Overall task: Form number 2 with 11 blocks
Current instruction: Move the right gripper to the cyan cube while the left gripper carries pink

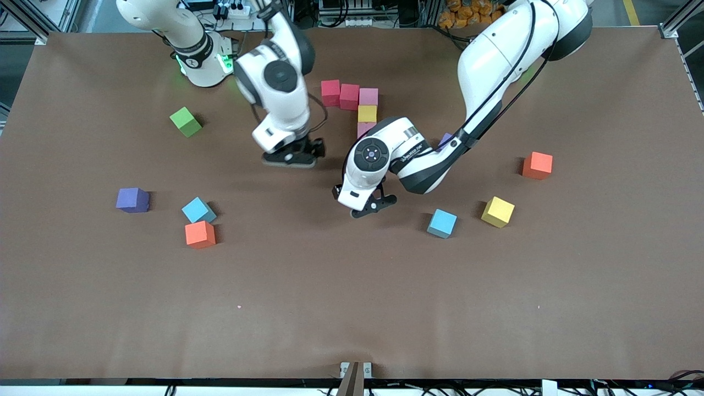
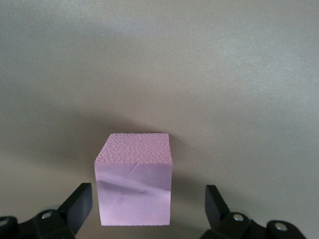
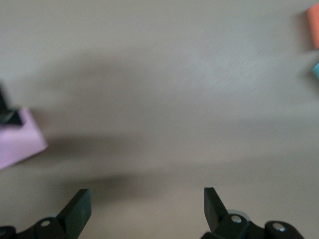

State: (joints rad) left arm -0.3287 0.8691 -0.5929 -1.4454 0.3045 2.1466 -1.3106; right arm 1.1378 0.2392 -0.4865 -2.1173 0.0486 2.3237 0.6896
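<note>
A red block point(image 1: 330, 92), a second red block point(image 1: 349, 96) and a pink one point(image 1: 368, 96) form a row. A yellow block point(image 1: 367, 113) and a pink block point(image 1: 363, 128) continue from its pink end toward the front camera. My left gripper point(image 1: 375, 206) point(image 2: 148, 199) stands open, low over the table, around another pink block point(image 2: 134, 179), with a gap on each side. The hand hides that block in the front view. My right gripper point(image 1: 290, 158) point(image 3: 147, 196) is open and empty over bare table; its wrist view shows the pink block point(image 3: 17, 139) off to one side.
Loose blocks lie on the table: purple point(image 1: 132, 199), light blue point(image 1: 198, 209) and orange point(image 1: 199, 234) toward the right arm's end; light blue point(image 1: 442, 223), yellow point(image 1: 498, 212) and orange point(image 1: 537, 165) toward the left arm's end. A lime-green cube point(image 1: 185, 121) sits apart. A purple corner point(image 1: 444, 140) peeks past the left arm.
</note>
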